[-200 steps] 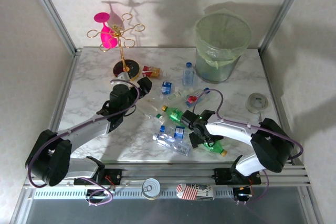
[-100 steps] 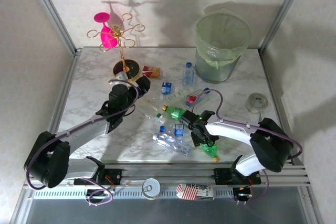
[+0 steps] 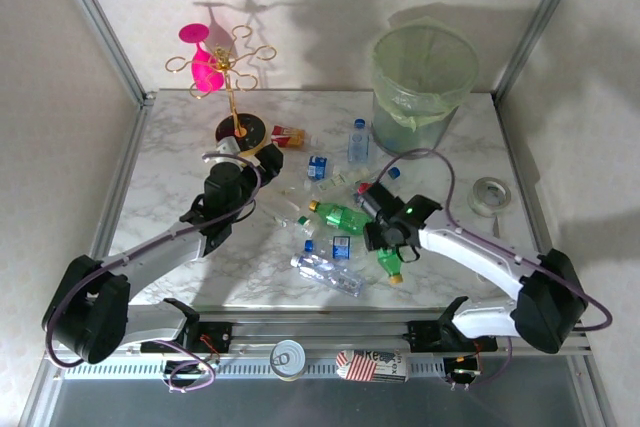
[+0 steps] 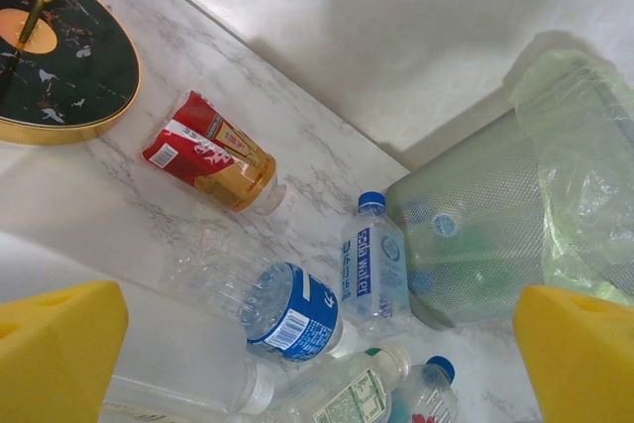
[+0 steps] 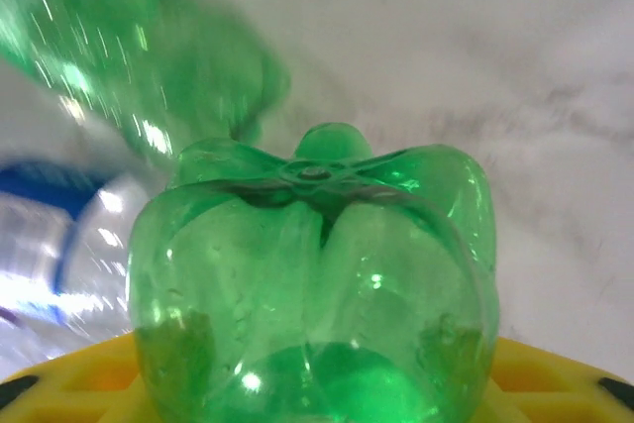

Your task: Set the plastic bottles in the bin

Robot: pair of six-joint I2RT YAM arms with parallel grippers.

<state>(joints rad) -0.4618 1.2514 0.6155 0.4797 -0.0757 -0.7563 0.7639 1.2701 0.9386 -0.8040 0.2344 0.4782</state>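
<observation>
My right pincer (image 3: 390, 244) grips a green bottle (image 5: 317, 284) | my left pincer (image 4: 317, 349) gapes empty | bin (image 3: 410, 125) holds a few bottles (image 4: 433, 227) | many more lie on the surface (image 3: 180, 152)

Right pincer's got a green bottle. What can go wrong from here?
1. The right pincer seems to grip the green bottle near its base, cap end free; it may swing or slip on the way to the bin.
2. A clear bottle lies near the bin; a low carry may knock it.
3. The open left pincer sits close to the gold stand; a wide sweep could hit it.
</observation>
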